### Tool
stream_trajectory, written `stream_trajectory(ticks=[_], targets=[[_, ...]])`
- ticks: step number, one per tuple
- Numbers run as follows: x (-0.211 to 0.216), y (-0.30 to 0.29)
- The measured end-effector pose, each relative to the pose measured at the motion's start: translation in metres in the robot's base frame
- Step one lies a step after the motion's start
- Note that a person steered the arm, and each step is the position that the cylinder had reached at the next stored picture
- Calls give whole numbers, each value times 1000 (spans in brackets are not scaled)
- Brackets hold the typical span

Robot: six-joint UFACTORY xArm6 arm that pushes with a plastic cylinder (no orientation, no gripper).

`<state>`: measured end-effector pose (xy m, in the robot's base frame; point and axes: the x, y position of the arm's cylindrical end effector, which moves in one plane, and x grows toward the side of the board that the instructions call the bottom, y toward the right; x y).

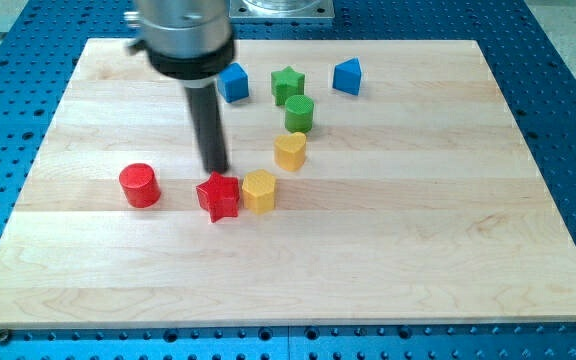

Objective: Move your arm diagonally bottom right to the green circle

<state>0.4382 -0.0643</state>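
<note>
Pale wooden board [368,260] lies on a blue perforated bench [568,60]; grain runs left to right across the view.

I carry no gripper, so nothing of mine opens, closes or grips: only a straight dark rod hanging from the grey cylindrical housing at the view's top.

My tip [216,172] sits on the board just above the red star [218,196], at the star's 12 o'clock; whether they touch, I cannot tell.

Green circle [299,112], a short green cylinder, stands at roughly 2 o'clock from my tip, well apart from it.

Around the green circle:
- green star [287,83] at its 11 o'clock, just beside it
- yellow heart-like block [290,151] at its 6 o'clock, near
- blue cube-like block [234,82] at its 10 o'clock, close beside my rod
- blue wedge-like block [347,76] at its 2 o'clock

Lower row:
- red cylinder [139,185] at 9 o'clock from the red star, apart from it
- yellow hexagon [259,191] at the star's 3 o'clock, touching or nearly so
</note>
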Motion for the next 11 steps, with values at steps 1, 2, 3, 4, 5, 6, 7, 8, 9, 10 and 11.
stream_trajectory(ticks=[1,2,3,4,5,6,7,8,9,10,11], targets=[[5,18],[10,17],[22,-3],[38,-46],[79,-73],[121,-70],[142,-58],[142,-18],[116,123],[35,195],[-43,205]])
